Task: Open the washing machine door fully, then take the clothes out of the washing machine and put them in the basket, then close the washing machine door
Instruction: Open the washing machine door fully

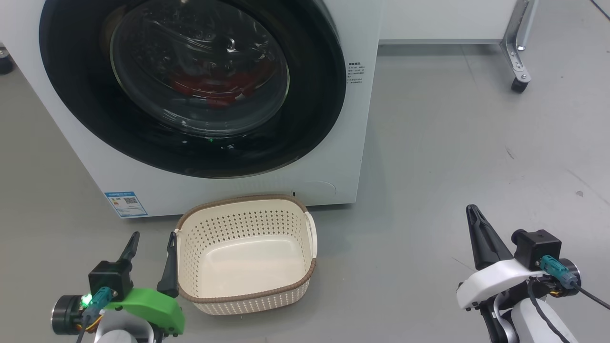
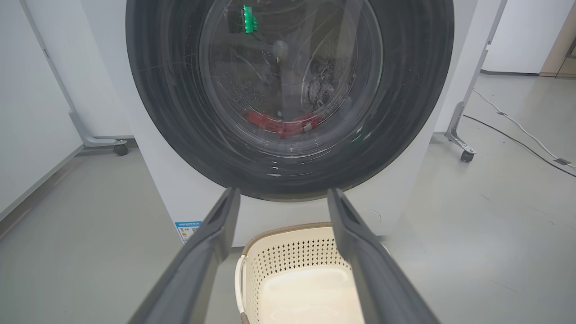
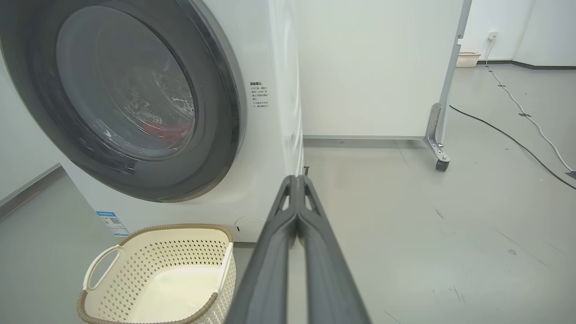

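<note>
Standing shut: washing machine door [image 1: 76,95], with clothes [image 1: 214,88] lying behind its glass.
Both empty: left gripper [image 1: 154,236] is hanging spread, right gripper [image 1: 472,209] pinched together. The door is looking rigid and slick; grip its rim.

The left gripper [image 1: 153,239] sits at the lower left of the head view, its two dark fingers spread apart and pointing up. The right gripper [image 1: 472,212], at the lower right, has its fingers pressed together.

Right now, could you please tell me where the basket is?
In the head view, the basket sits on the floor before the washing machine, right of the left claw.
</note>
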You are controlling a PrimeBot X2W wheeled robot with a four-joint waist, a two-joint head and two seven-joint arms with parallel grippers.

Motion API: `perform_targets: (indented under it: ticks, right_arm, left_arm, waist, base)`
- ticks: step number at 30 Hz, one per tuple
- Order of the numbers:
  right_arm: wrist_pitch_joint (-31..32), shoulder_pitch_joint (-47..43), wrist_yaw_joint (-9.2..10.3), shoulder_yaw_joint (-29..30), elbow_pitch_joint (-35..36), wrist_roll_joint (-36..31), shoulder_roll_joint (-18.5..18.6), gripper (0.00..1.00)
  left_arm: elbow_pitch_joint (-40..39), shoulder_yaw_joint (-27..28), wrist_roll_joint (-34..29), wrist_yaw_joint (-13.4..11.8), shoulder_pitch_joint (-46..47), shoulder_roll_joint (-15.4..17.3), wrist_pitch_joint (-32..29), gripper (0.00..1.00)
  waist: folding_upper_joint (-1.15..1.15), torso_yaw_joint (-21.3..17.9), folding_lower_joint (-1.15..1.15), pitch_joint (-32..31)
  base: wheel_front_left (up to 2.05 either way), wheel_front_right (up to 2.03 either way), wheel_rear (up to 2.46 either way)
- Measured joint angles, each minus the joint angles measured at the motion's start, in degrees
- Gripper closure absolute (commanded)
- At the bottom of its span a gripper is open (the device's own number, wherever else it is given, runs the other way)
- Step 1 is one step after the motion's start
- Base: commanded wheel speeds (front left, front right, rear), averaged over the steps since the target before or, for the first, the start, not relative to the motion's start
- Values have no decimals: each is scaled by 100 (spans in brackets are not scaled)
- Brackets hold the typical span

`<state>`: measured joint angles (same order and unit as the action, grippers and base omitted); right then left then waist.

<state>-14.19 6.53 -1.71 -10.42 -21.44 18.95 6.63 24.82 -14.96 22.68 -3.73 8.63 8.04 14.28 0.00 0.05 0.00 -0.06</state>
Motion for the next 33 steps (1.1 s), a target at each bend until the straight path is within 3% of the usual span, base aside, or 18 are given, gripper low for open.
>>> perform_targets:
  ticks: [8,13,24,33]
  right_arm:
    - [0,0,-127,104,-18,24,-94,100]
    - [0,1,-246,318,-44,432,-201,100]
    - [43,343,-478,781,-279,2150,-380,100]
    - [801,1137,-526,1111,-353,3812,-397,100]
  left_arm:
    - [10,13,-3,0,27,-12,0,0]
    - [13,27,-10,0,68,-15,0,0]
    - [-143,41,-71,0,225,-18,0,0]
    - [-339,63,-110,0,399,-62,1,0]
  waist:
    - [0,7,0,12]
    - [0,14,0,31]
    - [0,42,0,271]
    - [0,113,0,611]
  base:
    - [0,0,0]
    - [0,0,0]
    - [0,0,0]
    - [0,0,0]
